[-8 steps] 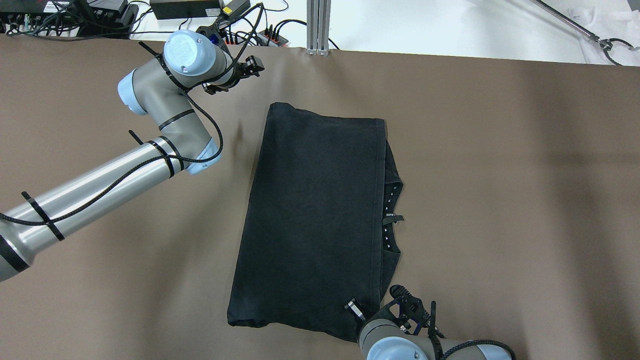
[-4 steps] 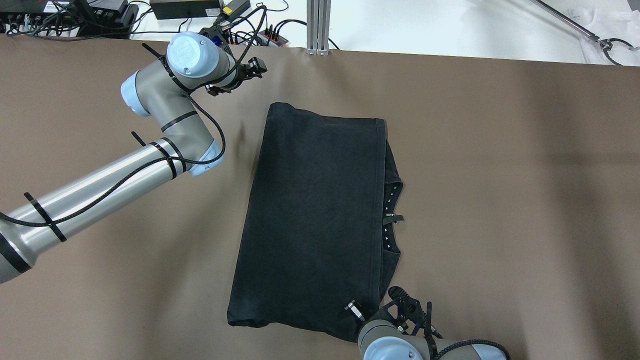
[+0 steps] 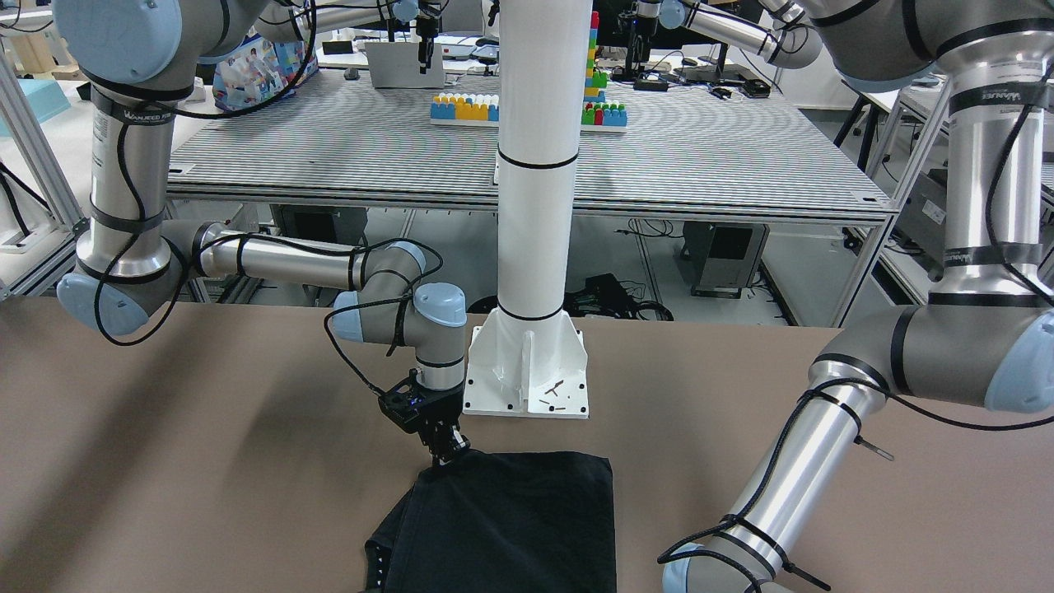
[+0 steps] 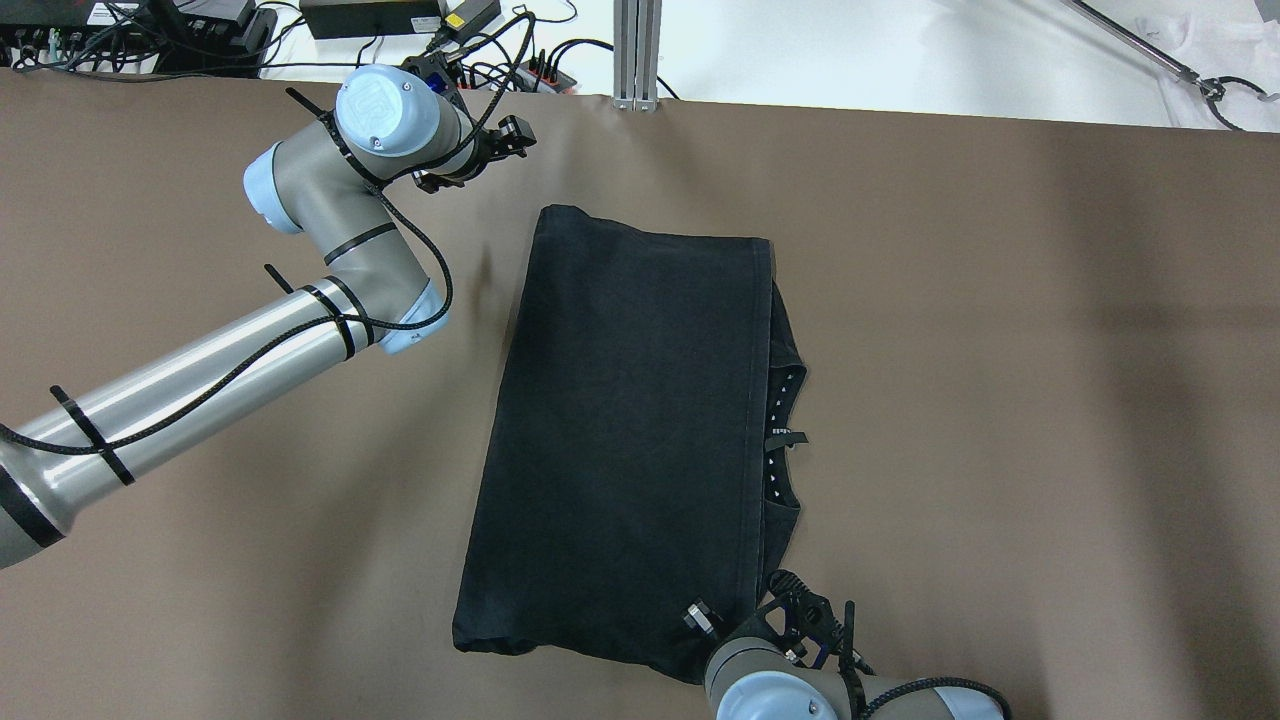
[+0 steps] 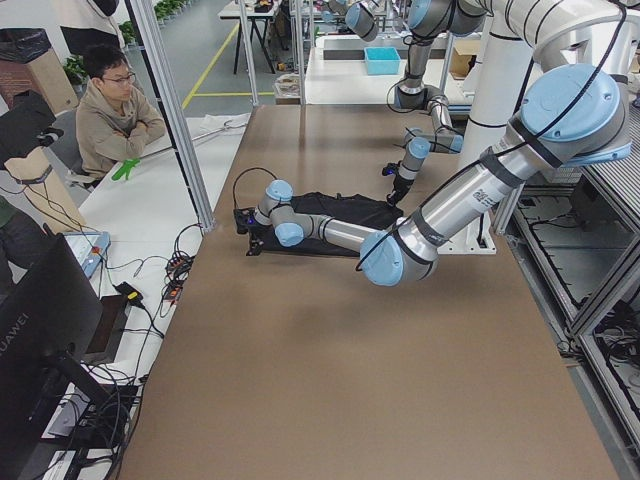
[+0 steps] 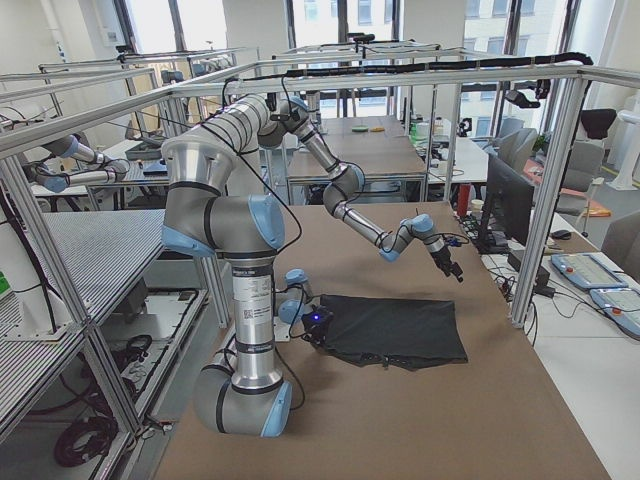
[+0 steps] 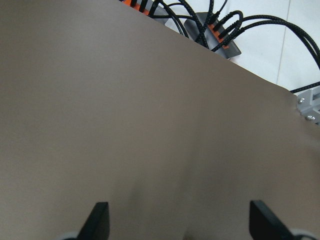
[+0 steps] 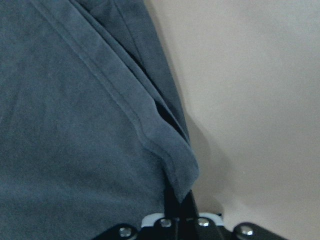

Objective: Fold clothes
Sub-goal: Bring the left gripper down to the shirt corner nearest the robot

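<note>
The black clothes (image 4: 630, 430) lie folded flat mid-way along the brown table (image 4: 1000, 400), just in front of the white pillar's base plate (image 3: 527, 375); the right gripper (image 8: 179, 212) is pinched tight on the hem corner nearest the robot; the left gripper (image 7: 180, 222) hangs with jaws spread wide over bare table, apart from the cloth's far corner.

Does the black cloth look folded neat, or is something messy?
A bit messy. The thin black fabric piece is folded over, but its under layer, with the neck opening, pokes out past the top hem on the robot's right side. The right gripper pinches that near corner.
</note>
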Robot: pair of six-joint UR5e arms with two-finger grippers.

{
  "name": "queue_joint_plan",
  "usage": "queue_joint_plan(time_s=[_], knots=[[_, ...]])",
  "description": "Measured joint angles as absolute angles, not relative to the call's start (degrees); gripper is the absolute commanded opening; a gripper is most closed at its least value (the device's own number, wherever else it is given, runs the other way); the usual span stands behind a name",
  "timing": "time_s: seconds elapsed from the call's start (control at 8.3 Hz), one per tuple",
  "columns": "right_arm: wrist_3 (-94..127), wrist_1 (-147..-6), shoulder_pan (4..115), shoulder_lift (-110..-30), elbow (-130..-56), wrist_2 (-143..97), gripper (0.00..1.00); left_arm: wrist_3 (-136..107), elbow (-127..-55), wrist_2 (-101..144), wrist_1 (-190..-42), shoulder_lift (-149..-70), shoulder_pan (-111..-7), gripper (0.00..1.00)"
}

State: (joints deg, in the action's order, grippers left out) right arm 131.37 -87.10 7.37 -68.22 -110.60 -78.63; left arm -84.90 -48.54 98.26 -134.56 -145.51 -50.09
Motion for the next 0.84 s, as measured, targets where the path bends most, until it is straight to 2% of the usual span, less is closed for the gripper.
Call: queue_joint_plan(time_s=[0.48, 0.6, 0.84], knots=[[131.3, -87.5, 8.1, -67.8, -114.3, -78.9, 0.00, -85.9, -49.7, 98.2, -134.6, -145.0, -49.9, 1.00], [131.3, -87.6, 8.3, -67.9, -115.6, -79.1, 0.00, -86.8, -52.4, 97.7, -134.6, -143.2, -49.6, 1.00], [131.3, -87.6, 8.2, -68.2, -116.3, -79.3, 0.00, -90.6, -63.6, 96.0, -134.6, -135.0, -46.1, 1.00]])
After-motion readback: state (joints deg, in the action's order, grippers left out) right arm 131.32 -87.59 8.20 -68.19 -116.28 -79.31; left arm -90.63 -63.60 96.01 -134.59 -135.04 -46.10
